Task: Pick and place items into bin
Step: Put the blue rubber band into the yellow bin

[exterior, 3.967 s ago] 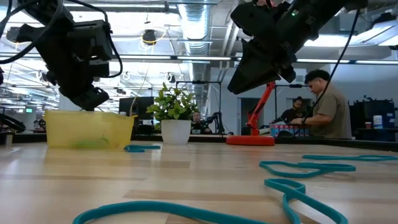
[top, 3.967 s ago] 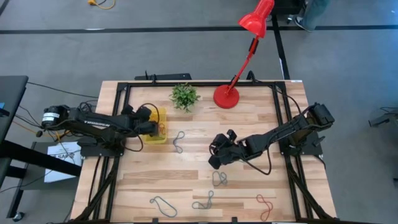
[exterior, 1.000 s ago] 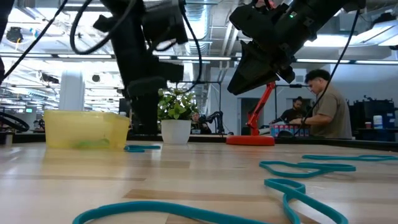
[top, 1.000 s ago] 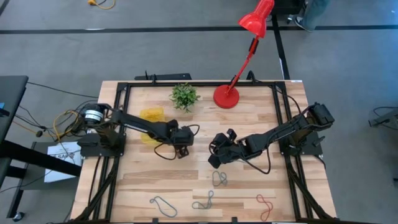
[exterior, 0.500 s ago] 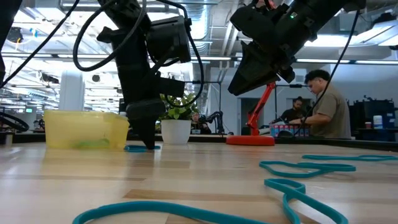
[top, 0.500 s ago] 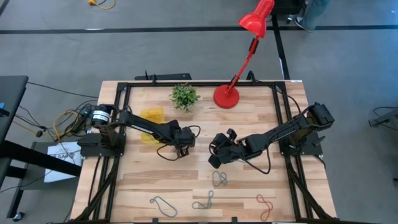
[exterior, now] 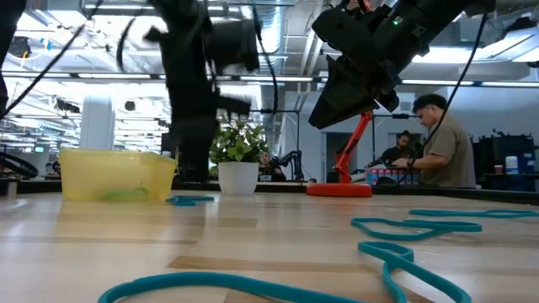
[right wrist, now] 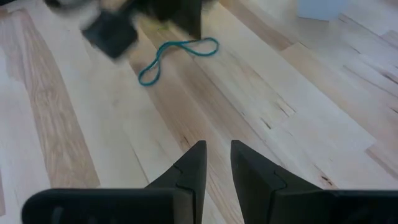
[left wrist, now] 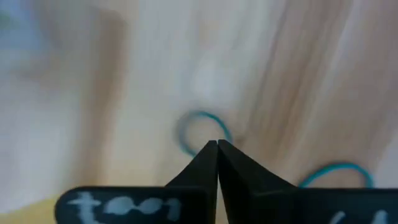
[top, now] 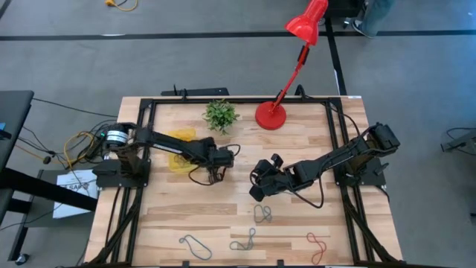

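A teal band lies flat on the wood in a figure-eight, just right of the yellow bin. In the low view the teal band rests on the table beside the bin. My left gripper is shut, pointing steeply down over this band; one loop shows past its tips, another beside a finger. In the high view, my left gripper covers most of the band. My right gripper hovers open and empty at mid-table. My left gripper's shut tips stand at the rim of the teal band's loop, coming from above. The fingers themselves hide the band's middle. Whether the tips pinch or even touch the band, I cannot tell; in the low view the band lies on the table.
A potted plant and a red lamp's base stand at the far edge. More bands lie toward the near edge: a grey one, two greyish ones, a red one. People stand beyond the table.
My left gripper dipped until its tips met the table at the teal band, then rose and swung a little toward the bin and the far edge, still blurred with motion. The band lies where it was.
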Available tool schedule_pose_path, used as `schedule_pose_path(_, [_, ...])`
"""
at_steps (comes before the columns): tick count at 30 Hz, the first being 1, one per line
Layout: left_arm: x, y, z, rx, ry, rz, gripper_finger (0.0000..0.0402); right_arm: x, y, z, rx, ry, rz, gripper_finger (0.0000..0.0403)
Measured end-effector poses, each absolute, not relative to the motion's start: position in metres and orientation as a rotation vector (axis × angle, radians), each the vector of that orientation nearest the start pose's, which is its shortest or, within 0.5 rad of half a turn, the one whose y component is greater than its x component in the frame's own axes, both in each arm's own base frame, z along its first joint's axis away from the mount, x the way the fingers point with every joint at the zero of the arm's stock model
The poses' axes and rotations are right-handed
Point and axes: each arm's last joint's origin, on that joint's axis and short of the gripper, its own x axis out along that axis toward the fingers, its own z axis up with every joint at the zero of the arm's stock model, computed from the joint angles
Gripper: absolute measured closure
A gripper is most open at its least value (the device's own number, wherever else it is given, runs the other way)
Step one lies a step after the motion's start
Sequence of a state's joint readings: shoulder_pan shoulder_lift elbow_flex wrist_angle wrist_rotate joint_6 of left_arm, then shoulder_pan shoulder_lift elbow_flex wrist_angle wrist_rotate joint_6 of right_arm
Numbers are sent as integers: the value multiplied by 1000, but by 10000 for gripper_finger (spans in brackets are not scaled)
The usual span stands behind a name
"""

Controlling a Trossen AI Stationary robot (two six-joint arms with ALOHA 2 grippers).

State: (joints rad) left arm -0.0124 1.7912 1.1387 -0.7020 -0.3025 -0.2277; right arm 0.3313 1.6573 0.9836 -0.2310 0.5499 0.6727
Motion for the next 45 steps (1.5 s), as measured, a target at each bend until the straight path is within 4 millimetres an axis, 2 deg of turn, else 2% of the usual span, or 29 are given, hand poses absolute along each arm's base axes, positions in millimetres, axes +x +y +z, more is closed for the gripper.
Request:
schedule_pose_path(3, [321, -3, 204, 108, 1245, 467, 401, 316, 93, 188, 246, 704, -461, 336])
schedule_pose_path(8, [285, -12, 251, 168, 1196, 678, 401, 316, 93, 188, 246, 704, -460, 336])
schedule_pose_path(11, [273, -17, 256, 80, 1117, 696, 401, 316, 93, 188, 246, 704, -460, 336])
schedule_pose_path(14, [273, -22, 249, 16, 1066, 589, 401, 316, 93, 188, 246, 704, -460, 336])
schedule_pose_path(20, [277, -32, 210, -86, 1133, 266, 382, 316, 93, 188, 247, 702, -460, 336])
schedule_pose_path(27, [289, -45, 172, 86, 1237, 94, 323, 316, 93, 188, 249, 699, -459, 336])
schedule_pose_path(32, [303, -46, 139, 205, 1290, 70, 291, 316, 93, 188, 250, 698, -458, 336])
schedule_pose_path(37, [310, -45, 136, 291, 1289, 99, 282, 316, 93, 188, 248, 699, -459, 336])
schedule_pose_path(41, [310, -43, 135, 281, 1292, 83, 284, 316, 93, 188, 246, 701, -459, 336])
schedule_pose_path(45, [311, -40, 134, 227, 1295, -11, 304, 316, 93, 188, 246, 701, -458, 336])
